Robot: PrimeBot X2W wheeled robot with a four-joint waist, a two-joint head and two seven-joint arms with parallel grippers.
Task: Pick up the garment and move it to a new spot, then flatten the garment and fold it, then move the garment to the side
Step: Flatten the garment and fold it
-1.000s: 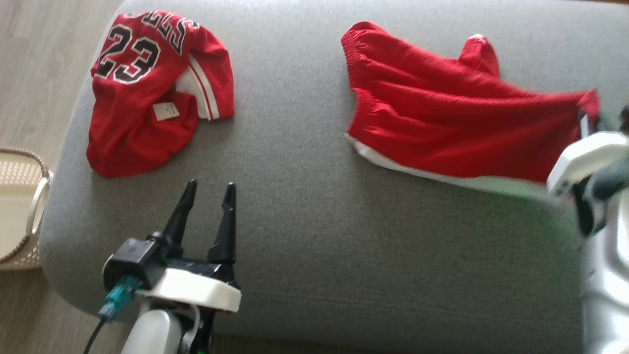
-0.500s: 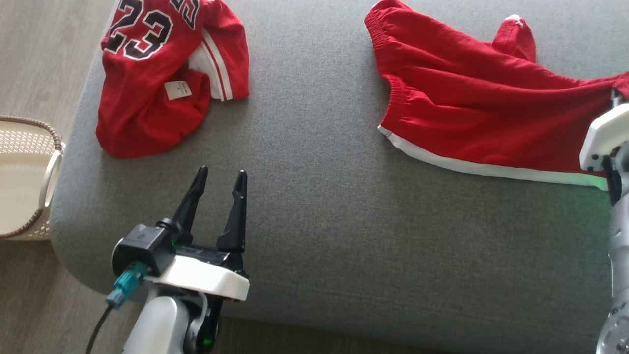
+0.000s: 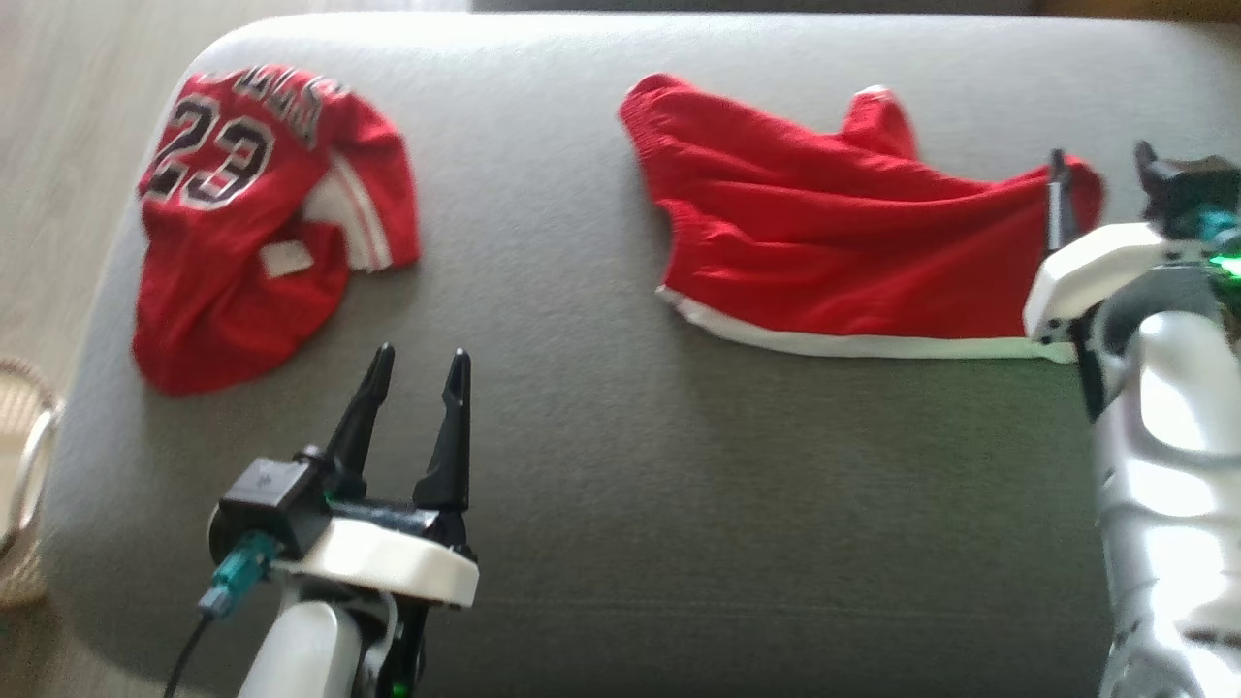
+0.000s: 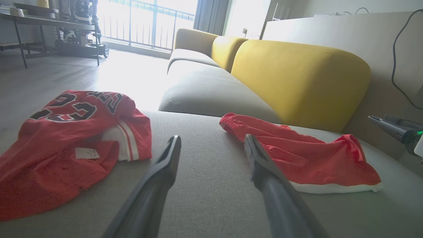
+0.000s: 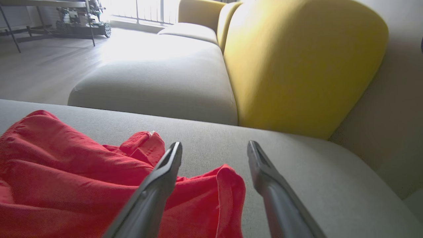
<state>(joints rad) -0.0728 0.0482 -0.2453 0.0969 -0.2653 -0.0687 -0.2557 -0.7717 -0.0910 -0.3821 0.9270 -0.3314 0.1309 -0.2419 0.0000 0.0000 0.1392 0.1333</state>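
Note:
The garment, a pair of red shorts (image 3: pixel 834 252) with a white hem, lies spread and creased on the right half of the grey cushion (image 3: pixel 620 485). My right gripper (image 3: pixel 1100 155) is open at the shorts' right end, its left finger over the cloth, holding nothing. In the right wrist view the right gripper (image 5: pixel 214 145) stands with jaws apart above the red shorts (image 5: pixel 66 178), whose corner lies between the fingers. My left gripper (image 3: pixel 417 354) is open and empty near the front left, apart from the shorts (image 4: pixel 297 155).
A crumpled red jersey (image 3: pixel 252 233) numbered 23 lies at the cushion's left end. A wicker basket (image 3: pixel 19 465) sits on the floor at the far left. A yellow backrest (image 4: pixel 297 76) rises behind the cushion.
My right gripper has gone from shut on the shorts' right end to open, and the shorts now lie loose on the cushion. The head camera has shifted; the left gripper stayed open.

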